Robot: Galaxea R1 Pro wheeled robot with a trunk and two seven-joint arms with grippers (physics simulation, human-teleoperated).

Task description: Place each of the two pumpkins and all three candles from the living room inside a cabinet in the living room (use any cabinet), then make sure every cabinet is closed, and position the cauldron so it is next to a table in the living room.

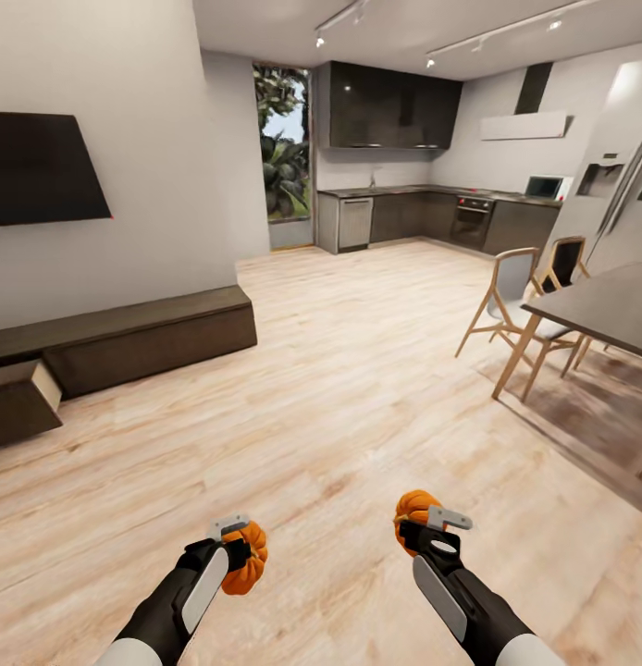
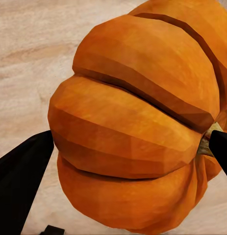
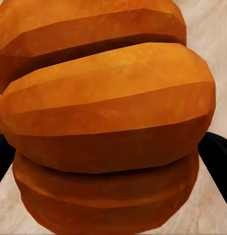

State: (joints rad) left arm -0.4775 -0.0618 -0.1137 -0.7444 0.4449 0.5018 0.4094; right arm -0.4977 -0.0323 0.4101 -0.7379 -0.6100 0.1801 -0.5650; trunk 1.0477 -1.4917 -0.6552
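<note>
Carrying one small round orange ribbed pumpkin in each gripper, the robot stands on the pale wood-plank floor of the open living room, with the long, low dark-brown wood cabinet well ahead of it against the grey wall, under the flat black wall-mounted screen. The left gripper is clamped on the left-hand pumpkin; in the left wrist view its black fingers press against both flanks of the fruit, near the short stem. The right gripper likewise squeezes the other pumpkin, whose ribbed body sits between dark fingertips in the right wrist view. Both pumpkins hang above the floor, well apart from the cabinet. One drawer at the cabinet's near end stands pulled out, showing a pale beige side. The step in hand appears to be the transport of the pumpkins to storage. The next move probably calls for driving toward the cabinet, squaring up to that open drawer, then lowering each pumpkin inside before releasing. Candles and cauldron remain to be handled afterwards, and the drawer will need shutting.
</note>
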